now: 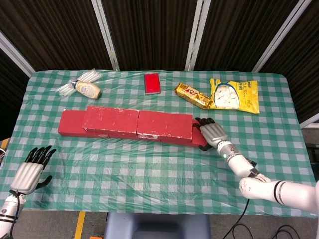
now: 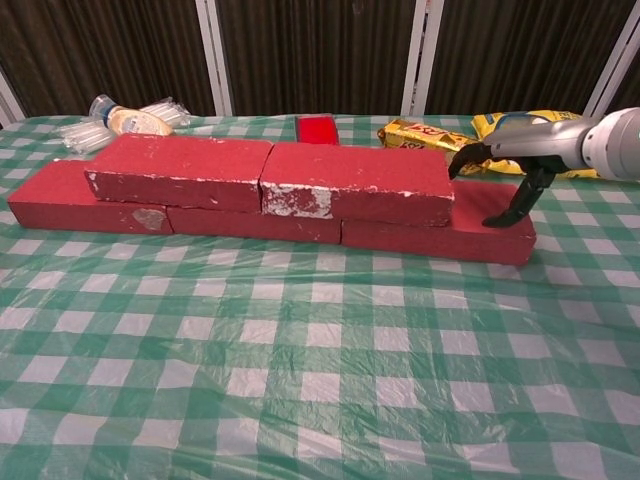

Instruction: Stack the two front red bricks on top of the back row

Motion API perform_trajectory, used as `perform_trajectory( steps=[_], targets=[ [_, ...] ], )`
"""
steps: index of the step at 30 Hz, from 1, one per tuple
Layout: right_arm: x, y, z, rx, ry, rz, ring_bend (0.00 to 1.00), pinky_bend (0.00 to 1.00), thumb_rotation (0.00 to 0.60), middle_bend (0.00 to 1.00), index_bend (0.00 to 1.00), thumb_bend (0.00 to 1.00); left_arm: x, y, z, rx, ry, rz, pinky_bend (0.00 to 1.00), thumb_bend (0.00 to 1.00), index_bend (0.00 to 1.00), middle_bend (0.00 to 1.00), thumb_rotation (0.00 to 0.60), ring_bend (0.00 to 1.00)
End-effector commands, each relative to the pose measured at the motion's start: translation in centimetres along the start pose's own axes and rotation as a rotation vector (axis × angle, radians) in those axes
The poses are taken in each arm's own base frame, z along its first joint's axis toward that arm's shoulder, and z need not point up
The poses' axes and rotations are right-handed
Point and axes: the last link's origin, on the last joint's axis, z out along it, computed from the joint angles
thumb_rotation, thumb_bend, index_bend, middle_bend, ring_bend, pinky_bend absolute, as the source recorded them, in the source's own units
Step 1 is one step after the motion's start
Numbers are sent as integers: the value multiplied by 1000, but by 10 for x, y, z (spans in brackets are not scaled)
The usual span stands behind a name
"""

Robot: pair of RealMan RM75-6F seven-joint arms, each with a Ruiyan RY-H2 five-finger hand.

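Two red bricks, one on the left (image 1: 110, 120) (image 2: 180, 170) and one on the right (image 1: 164, 124) (image 2: 355, 182), lie end to end on top of a lower row of red bricks (image 1: 69, 123) (image 2: 55, 195). The lower row's right end (image 2: 480, 235) sticks out past them. My right hand (image 1: 210, 133) (image 2: 510, 165) hovers over that end with its fingers spread. Its fingertips are at the end face of the upper right brick, and its thumb touches the lower brick's top. My left hand (image 1: 32, 169) is open above the table's near left corner, holding nothing.
Behind the bricks lie a squeeze bottle against white sticks in clear wrap (image 1: 82, 88) (image 2: 120, 118), a small red box (image 1: 152, 82) (image 2: 316, 127), a gold snack bar (image 1: 192, 94) (image 2: 425, 135) and a yellow snack bag (image 1: 234, 95). The checked tablecloth (image 1: 149, 164) covers the table.
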Motion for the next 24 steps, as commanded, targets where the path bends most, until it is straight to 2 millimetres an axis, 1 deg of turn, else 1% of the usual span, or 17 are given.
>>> perform_trajectory(
  steps=[1,6,10,13,16,20,22,23,24],
  targets=[
    [-1,-4,3,6,-4,1,0,0,600,0,243,408,0,1,0,-2,-1,0,20,320,0,0,600,0],
    [-2,-6,4,9,-4,-3,0,0,598,0,241,408,0,1,1,-3,-2,1,19,320,0,0,600,0],
    [-1,-5,2,4,1,-3,0,0,598,0,238,408,0,0,0,0,0,0,19,319,0,0,600,0],
    [1,-1,-2,-3,4,0,0,0,598,0,232,408,1,0,0,-3,3,0,20,320,0,0,600,0],
    [6,6,-11,-11,22,6,0,0,598,0,217,408,1,1,-1,-3,8,2,19,319,0,0,600,0],
    [13,17,-33,-18,80,17,0,0,598,0,147,408,3,2,-3,-4,17,4,19,320,0,0,600,0],
    [13,25,-51,-22,138,32,0,0,598,0,92,396,3,3,-4,-1,24,4,19,320,0,0,600,0],
    [10,29,-62,-23,167,33,0,0,598,0,73,391,4,3,-4,0,28,5,19,320,0,0,600,0],
    [4,35,-77,-26,198,20,0,0,598,0,38,383,5,3,-5,4,34,5,19,322,0,0,600,0]
  ],
)
